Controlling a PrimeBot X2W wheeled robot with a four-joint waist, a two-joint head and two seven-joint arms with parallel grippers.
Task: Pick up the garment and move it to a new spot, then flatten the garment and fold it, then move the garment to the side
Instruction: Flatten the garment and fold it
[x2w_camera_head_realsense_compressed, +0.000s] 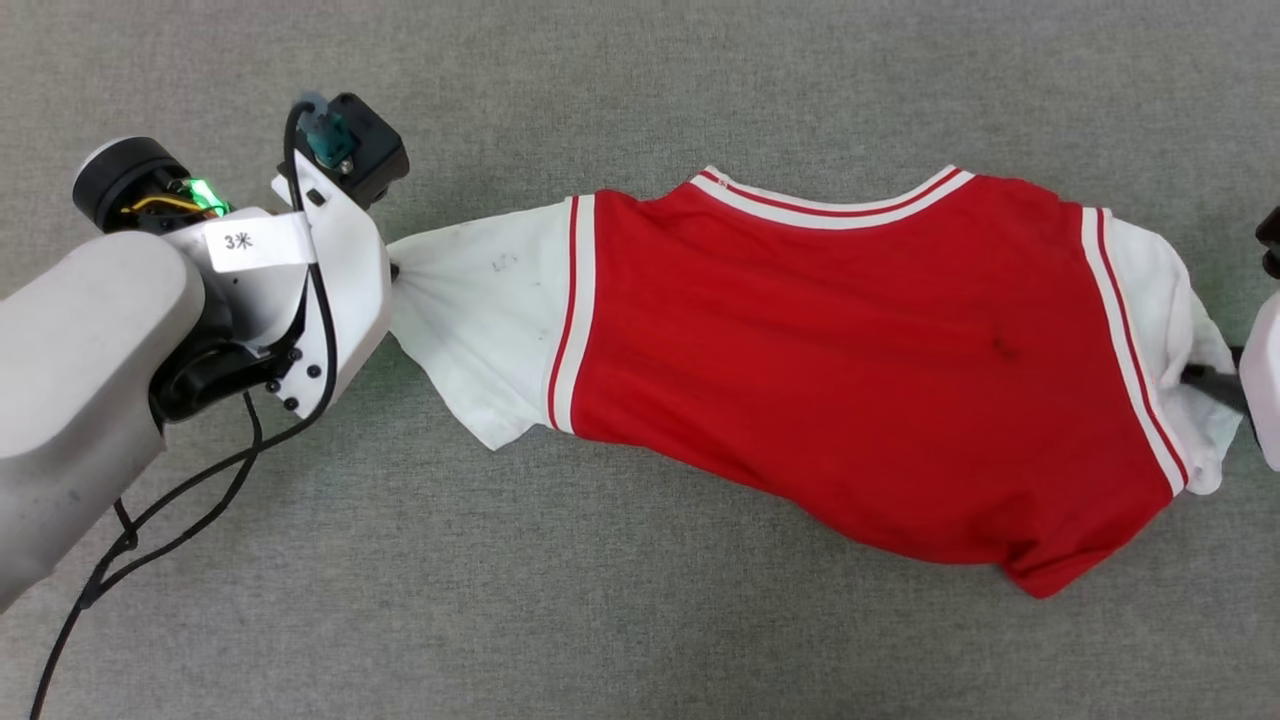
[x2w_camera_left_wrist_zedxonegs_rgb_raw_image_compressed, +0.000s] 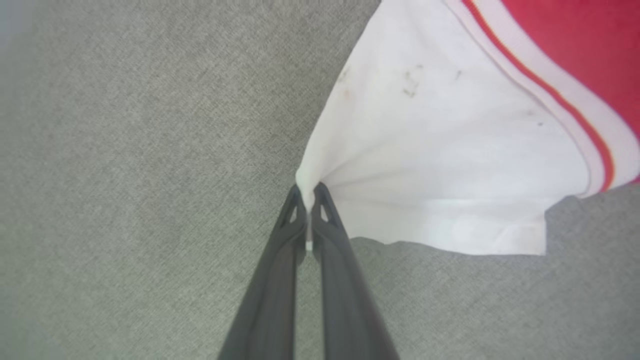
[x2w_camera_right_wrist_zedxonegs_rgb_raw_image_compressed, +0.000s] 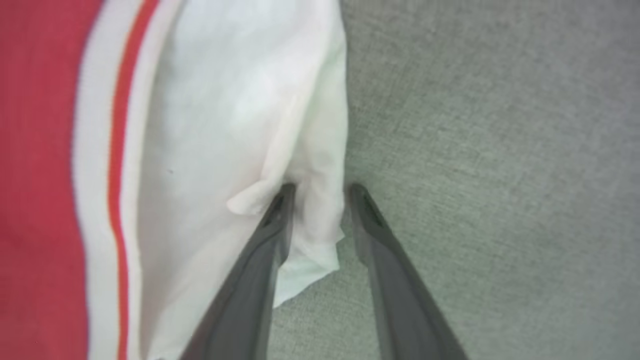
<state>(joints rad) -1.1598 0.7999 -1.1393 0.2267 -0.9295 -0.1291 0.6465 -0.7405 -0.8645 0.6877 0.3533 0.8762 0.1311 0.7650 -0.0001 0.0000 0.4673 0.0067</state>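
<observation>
Surroundings: grey woven surface (x2w_camera_head_realsense_compressed: 640, 640); one black cable (x2w_camera_head_realsense_compressed: 180, 500) loops beneath the left forearm, and the wrist carries one white label (x2w_camera_head_realsense_compressed: 240, 242). One garment (x2w_camera_head_realsense_compressed: 850, 350) lies back-up and stretched sideways on the surface between two grippers, with its two white sleeves at the ends and its collar at the far edge. Left gripper (x2w_camera_left_wrist_zedxonegs_rgb_raw_image_compressed: 307, 192) reaches in low from the left and is clamped on its sleeve's bunched tip; right gripper (x2w_camera_right_wrist_zedxonegs_rgb_raw_image_compressed: 320, 192) has its jaws apart, with the other sleeve's edge between them, unpinched.

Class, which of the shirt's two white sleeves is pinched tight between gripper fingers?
The left sleeve, clamped in the left gripper; the right sleeve lies loose inside the open right gripper.
</observation>
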